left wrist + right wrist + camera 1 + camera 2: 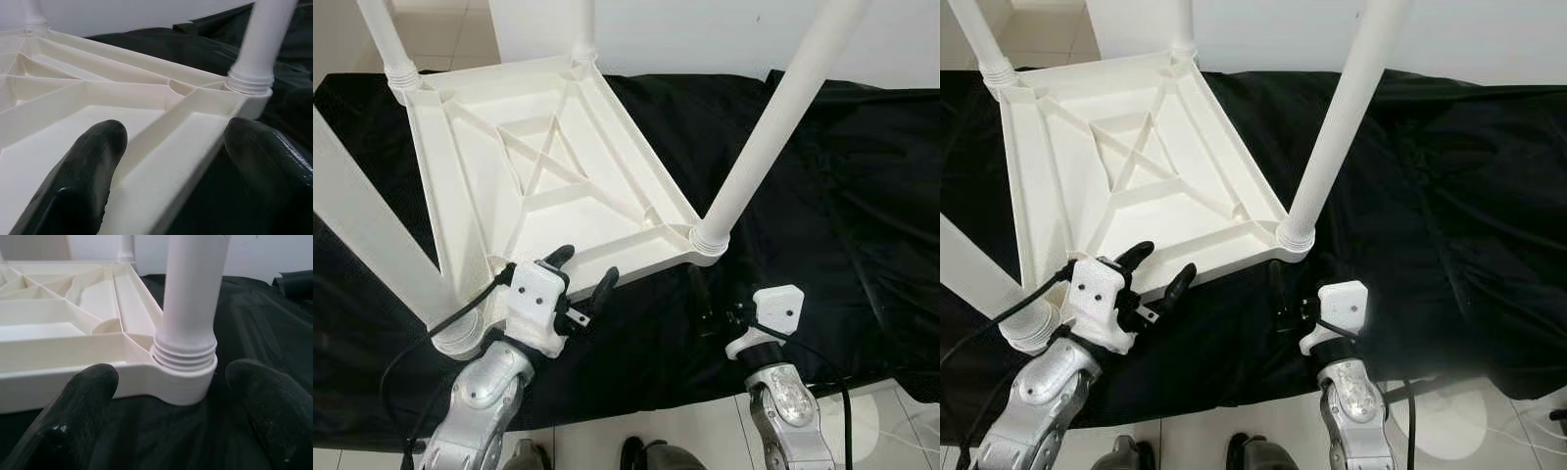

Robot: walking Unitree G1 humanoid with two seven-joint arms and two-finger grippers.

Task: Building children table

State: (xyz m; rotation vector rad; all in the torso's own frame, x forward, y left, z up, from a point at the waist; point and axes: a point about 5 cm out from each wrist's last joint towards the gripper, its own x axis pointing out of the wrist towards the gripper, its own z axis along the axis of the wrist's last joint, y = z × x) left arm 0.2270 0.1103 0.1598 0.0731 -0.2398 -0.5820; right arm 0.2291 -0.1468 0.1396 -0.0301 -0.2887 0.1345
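- Setting first: a black cloth is spread over the work surface, with pale floor tiles showing at the near edge and a white wall behind.
- Closest in, the two silver arms come up from the bottom of the head views, left arm on the left, right arm on the right.
- The left gripper sits at the near edge of the table; its fingers are spread, and in the left wrist view one finger lies over the inside of the frame while the other is out over the cloth, so the rim runs between them. Can't tell if they actually touch the plastic.
- The right gripper is low over the cloth, just in front of the near right corner. Its fingers are spread apart too, with the base of the leg framed between them in the right wrist view, not gripped.
- The white plastic table lies upside down on the cloth, ribbed underside up, with a cross-braced panel in the middle.
- The near right leg stands in its corner socket, threaded collar showing at the base.
- A second leg stands at the near left corner.
- Further back, two more legs rise from the far corners.
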